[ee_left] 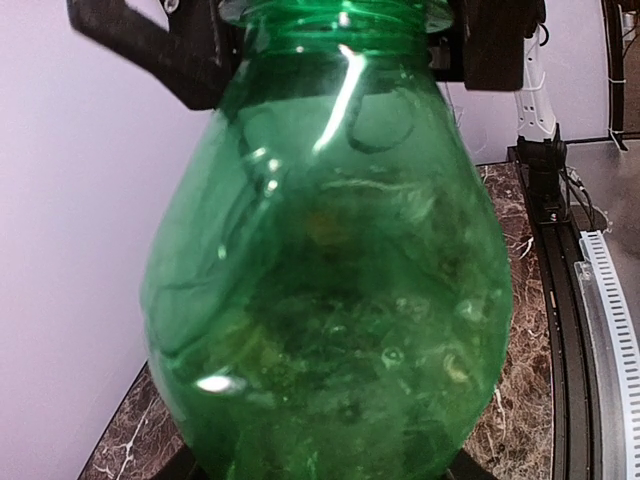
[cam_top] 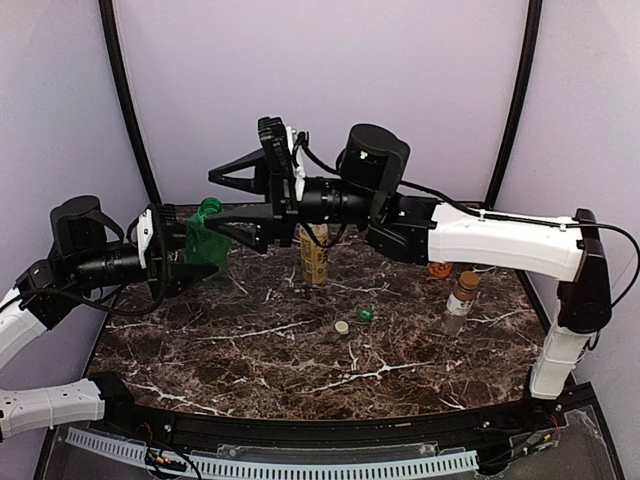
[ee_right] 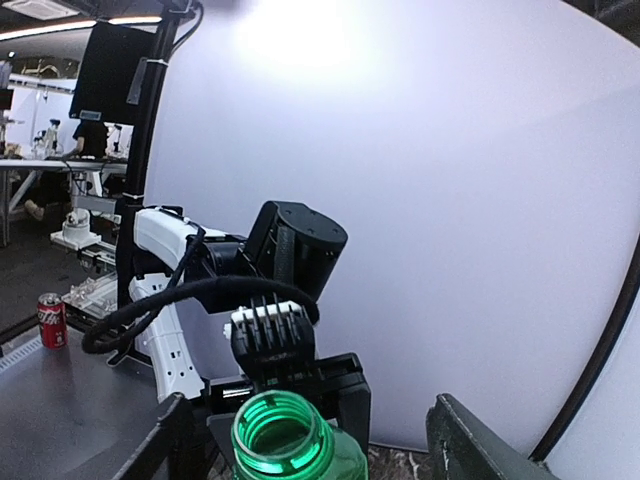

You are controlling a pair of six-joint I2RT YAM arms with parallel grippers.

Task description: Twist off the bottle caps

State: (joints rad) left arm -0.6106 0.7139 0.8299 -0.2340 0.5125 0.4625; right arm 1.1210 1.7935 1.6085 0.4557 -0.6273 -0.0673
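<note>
Green bottle point(cam_top: 206, 244) uncapped, held above the left rear of the marble table point(cam_top: 250, 370), left gripper point(cam_top: 192, 256) clamped on its body, right gripper point(cam_top: 212, 200) spread wide, fingers point(ee_right: 470, 440) flanking the open mouth without touching, green cap point(cam_top: 365, 315) lying mid-table.

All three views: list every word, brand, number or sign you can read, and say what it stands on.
No text can be read in any view.
On the red can: white lettering, too small to read.
On the tall yellow bottle: any print is blurred.
On the slim clear bottle: label too small to read.
On the green bottle: no lettering shows.
</note>
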